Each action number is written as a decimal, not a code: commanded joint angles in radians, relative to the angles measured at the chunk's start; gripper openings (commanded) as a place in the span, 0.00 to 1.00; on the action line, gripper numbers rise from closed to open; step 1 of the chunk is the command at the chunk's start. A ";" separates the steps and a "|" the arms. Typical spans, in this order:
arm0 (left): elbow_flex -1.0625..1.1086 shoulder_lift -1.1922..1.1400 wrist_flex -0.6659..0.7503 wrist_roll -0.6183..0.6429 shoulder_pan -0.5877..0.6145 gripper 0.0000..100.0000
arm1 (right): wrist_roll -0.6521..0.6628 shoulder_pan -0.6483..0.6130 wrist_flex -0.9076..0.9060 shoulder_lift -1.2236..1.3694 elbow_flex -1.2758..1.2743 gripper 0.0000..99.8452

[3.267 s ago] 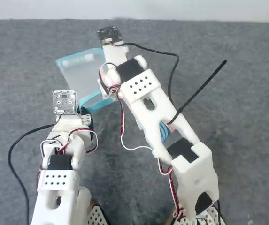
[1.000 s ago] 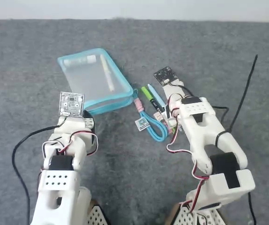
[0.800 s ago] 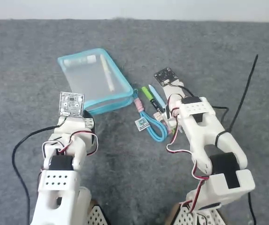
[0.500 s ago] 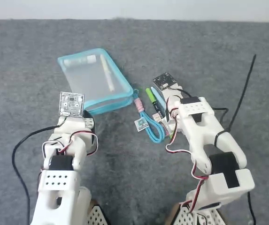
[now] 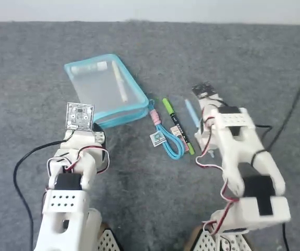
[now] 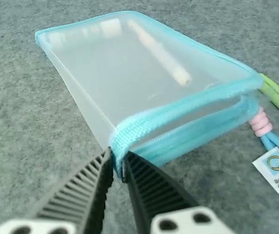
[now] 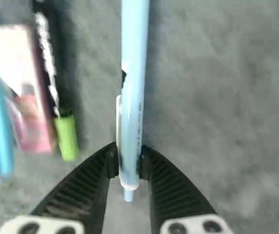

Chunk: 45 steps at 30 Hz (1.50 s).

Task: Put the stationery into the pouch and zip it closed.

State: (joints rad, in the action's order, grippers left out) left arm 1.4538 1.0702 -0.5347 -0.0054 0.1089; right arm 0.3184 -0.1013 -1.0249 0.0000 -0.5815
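Note:
A clear pouch (image 5: 98, 88) with a turquoise zipper edge lies on the grey mat, a white pen (image 5: 119, 82) inside it. My left gripper (image 5: 95, 127) is shut on the near corner of the pouch (image 6: 144, 78), its fingertips (image 6: 117, 168) pinching the zipper band. To the right, my right gripper (image 5: 198, 127) is shut on a light blue pen (image 5: 190, 111), clamped near one end of the pen (image 7: 132, 73) between the fingers (image 7: 129, 168). A green-and-black pen (image 5: 178, 125) lies between the light blue pen and the pouch.
A blue cord loop (image 5: 168, 142) with a paper tag (image 5: 157, 138) and pink beads (image 5: 154, 114) hangs from the pouch's zipper end. A small pink item (image 7: 25, 112) lies against the green-and-black pen (image 7: 49, 92). Grey mat stretches around.
The right arm has drawn back from the pouch, closed on the light blue pen and shifted it right, away from the green pen. The left arm has kept still on the pouch.

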 commanded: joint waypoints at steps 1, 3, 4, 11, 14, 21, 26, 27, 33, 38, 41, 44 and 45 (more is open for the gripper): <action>-0.008 0.021 0.037 -0.011 0.002 0.01 | -0.014 0.015 -0.096 -0.185 0.040 0.01; -0.008 0.021 0.037 -0.011 0.002 0.01 | -0.009 0.015 -0.143 -0.265 0.040 0.01; -0.008 0.021 0.037 -0.011 0.002 0.01 | -0.009 0.015 -0.163 -0.306 0.040 0.01; -0.008 0.021 0.037 -0.011 0.000 0.01 | 0.044 -0.096 -0.320 -0.558 0.040 0.01; -0.008 0.021 0.037 -0.011 -0.002 0.01 | 0.055 -0.214 -0.380 -0.622 0.040 0.01; -0.007 0.021 0.037 -0.011 0.000 0.01 | 0.051 -0.410 -0.441 -0.642 0.018 0.01; -0.007 0.021 0.037 -0.011 0.000 0.01 | 0.043 -0.509 -0.364 -0.555 -0.025 0.01; -0.007 0.021 0.037 -0.011 0.000 0.01 | 0.025 -0.513 -0.349 -0.527 -0.017 0.01; -0.008 0.021 0.037 -0.011 0.000 0.01 | -0.072 -0.513 -0.318 -0.340 0.110 0.01; -0.010 0.021 0.037 -0.011 0.005 0.01 | -0.094 -0.512 -0.323 -0.220 0.250 0.01; -0.010 0.021 0.037 -0.011 0.005 0.01 | -0.135 -0.512 -0.326 -0.168 0.322 0.01; -0.010 0.021 0.037 -0.011 0.000 0.01 | -0.157 -0.513 -0.321 -0.111 0.394 0.01; -0.010 0.021 0.037 -0.011 -0.002 0.01 | -0.163 -0.513 -0.321 -0.085 0.425 0.01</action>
State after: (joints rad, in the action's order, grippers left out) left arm 1.4538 1.0702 -0.5347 -0.0054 0.1089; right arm 0.1864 -0.6076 -1.3640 -0.1059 -0.2716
